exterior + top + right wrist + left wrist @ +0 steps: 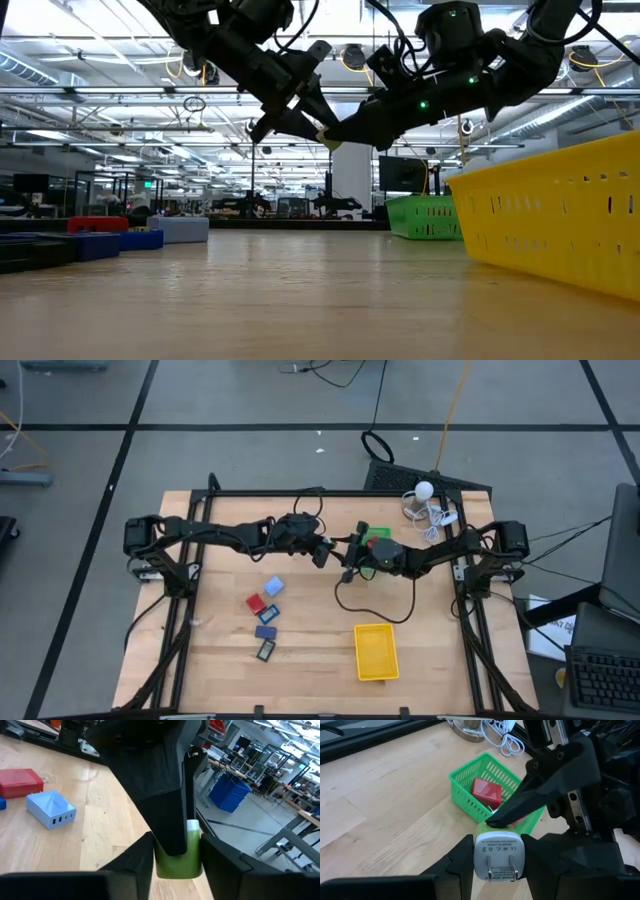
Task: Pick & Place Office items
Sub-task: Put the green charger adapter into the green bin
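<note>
A small plug adapter [498,855], white with a pale green far part and two metal prongs, hangs in mid-air over the table's middle, between both grippers. My left gripper [498,845] comes from the table's left and is shut on it. My right gripper [177,852] comes from the right and is shut on its green end. In the high view the two grippers [328,550] [348,555] meet just left of the green tray [378,532]. Other office items lie flat on the table left of centre: a light blue piece [273,587], a red one [256,602] and dark navy rectangles [266,631]. My left gripper pinches the adapter's two opposite side faces [479,857] between its two fingers, slanting down from the table's left. The prong face points back at the wrist. The adapter is lifted clear of the table. My right gripper pinches the adapter's green far end [194,857] between its two fingers, coming in level from the table's right. A finger of the left gripper [165,795] stands in front of part of that end. In the low view the adapter [330,140] hangs well above the table.
The green tray [470,770] holds a red piece [486,792]. A yellow tray [375,652] stands at the near right and fills the right of the low view [560,220]. White cables and a round white thing [428,495] lie at the back right.
</note>
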{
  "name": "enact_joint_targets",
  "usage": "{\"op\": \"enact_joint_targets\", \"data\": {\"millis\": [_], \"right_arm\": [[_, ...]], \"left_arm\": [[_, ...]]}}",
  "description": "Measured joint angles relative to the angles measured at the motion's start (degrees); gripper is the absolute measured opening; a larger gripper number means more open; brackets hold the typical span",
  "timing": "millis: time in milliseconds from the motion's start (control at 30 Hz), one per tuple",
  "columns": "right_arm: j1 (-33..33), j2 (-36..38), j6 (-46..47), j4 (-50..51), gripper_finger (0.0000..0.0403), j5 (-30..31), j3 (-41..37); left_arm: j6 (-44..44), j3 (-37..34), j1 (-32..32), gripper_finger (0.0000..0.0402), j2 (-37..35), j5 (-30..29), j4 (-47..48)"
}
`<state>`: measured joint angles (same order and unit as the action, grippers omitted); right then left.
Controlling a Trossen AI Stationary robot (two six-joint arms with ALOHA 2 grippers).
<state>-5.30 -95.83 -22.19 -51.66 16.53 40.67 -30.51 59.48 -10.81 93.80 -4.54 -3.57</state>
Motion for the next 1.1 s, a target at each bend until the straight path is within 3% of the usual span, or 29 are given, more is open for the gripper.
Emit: {"op": "enact_joint_targets", "data": {"millis": [200,500,633,900,1000,1100], "right_arm": [[-0.02,0.04,0.3,0.54,0.0116,-0.04,-0.01],[0.0,0.14,5.32,3.33,0.0116,-0.19,0.01],[-0.24,0.89,7.01,5.59,0.0115,-0.23,-0.12],[-2.16,12.34,12.94,17.98,0.0115,-0.04,-0.31],[-3.57,17.76,15.64,20.35,0.0115,0.01,-2.87],[-5.47,22.19,19.39,20.29,0.0115,0.04,-7.67]], "left_arm": [[-0.03,-0.02,-0.06,0.0139,0.0,0.83,-0.1],[7.83,-0.08,-0.23,0.0214,-0.03,1.31,-2.68],[11.15,0.07,-2.02,0.0235,-3.21,3.61,-3.86],[25.42,-1.76,-4.09,0.0254,-15.49,6.55,2.82],[30.09,-6.53,-3.58,0.0252,-18.43,8.27,-1.64],[30.41,-13.63,-3.81,0.0248,-20.19,12.3,-11.9]]}}
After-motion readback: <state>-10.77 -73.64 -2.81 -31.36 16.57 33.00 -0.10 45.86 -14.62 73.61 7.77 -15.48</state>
